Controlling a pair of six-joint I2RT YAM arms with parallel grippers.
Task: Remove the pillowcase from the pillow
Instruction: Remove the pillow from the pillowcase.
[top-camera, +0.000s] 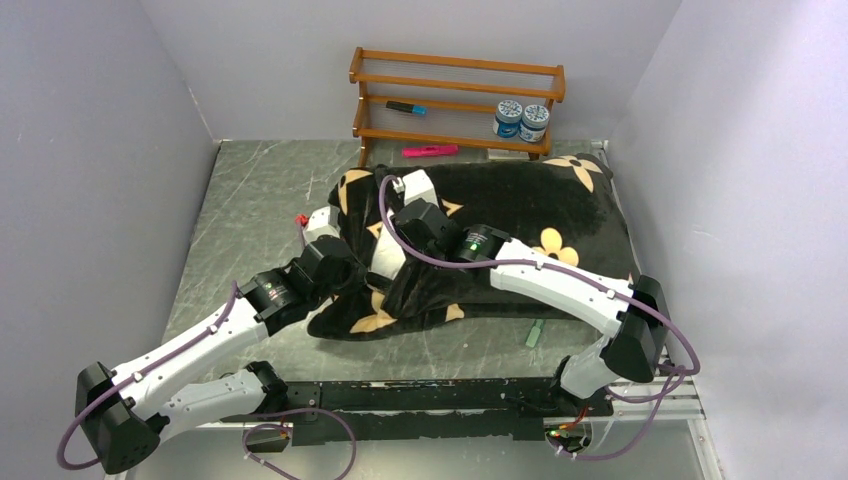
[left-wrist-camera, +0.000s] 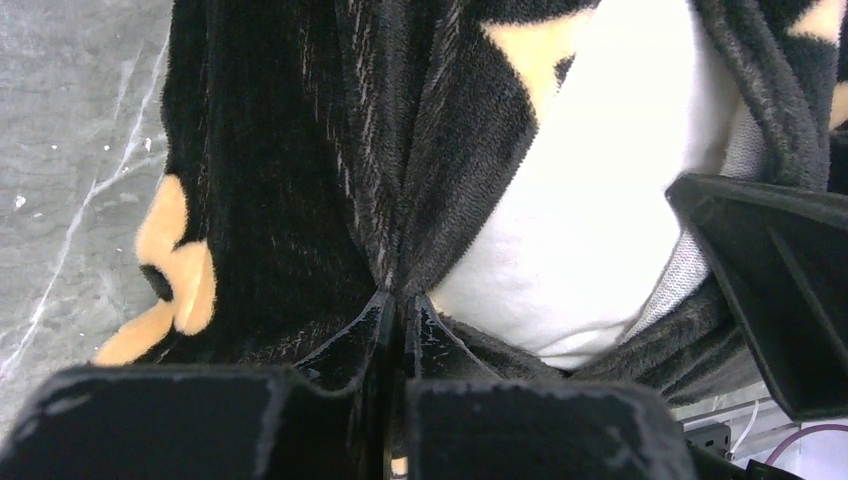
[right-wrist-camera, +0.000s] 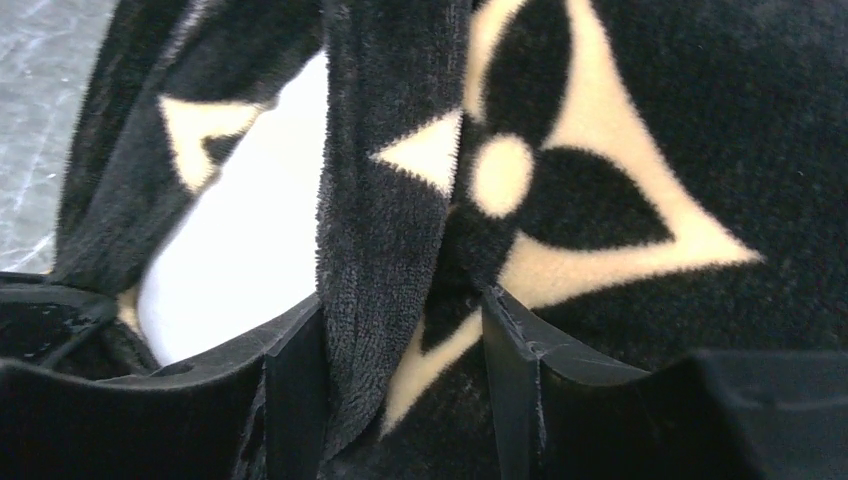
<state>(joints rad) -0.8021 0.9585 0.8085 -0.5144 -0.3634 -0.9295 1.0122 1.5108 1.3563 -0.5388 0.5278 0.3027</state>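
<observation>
**Both pincers at the open end of the cover**

Nearest the bases: found the left gripper pinched flat, no gap, on a gathered pleat of the pillowcase at its mouth edge. Judged as an anchor grip, pinning the hem so the cover can be drawn back off the cushion. Just beyond, found the right gripper astride an upright fold of the same hem, jaws well apart, with a sliver of room on one side. Not clamped, nothing held. Read as lining up a second bite on the other lip.

Between the two, spotted the pillow bulging white out of the opening. Otherwise sheathed, lying across the middle of the table. Reckoned early in the task: mouth parted, most of the cushion inside.

Got from the wrist views alone: pinch, fold and bare white, largely hidden overhead under the arms. Got from the overhead view alone: the cover's whole spread toward the far right. Past it, at the back wall, noted a wooden rack with two jars, and a pink marker at its foot. Well apart from the work.
</observation>
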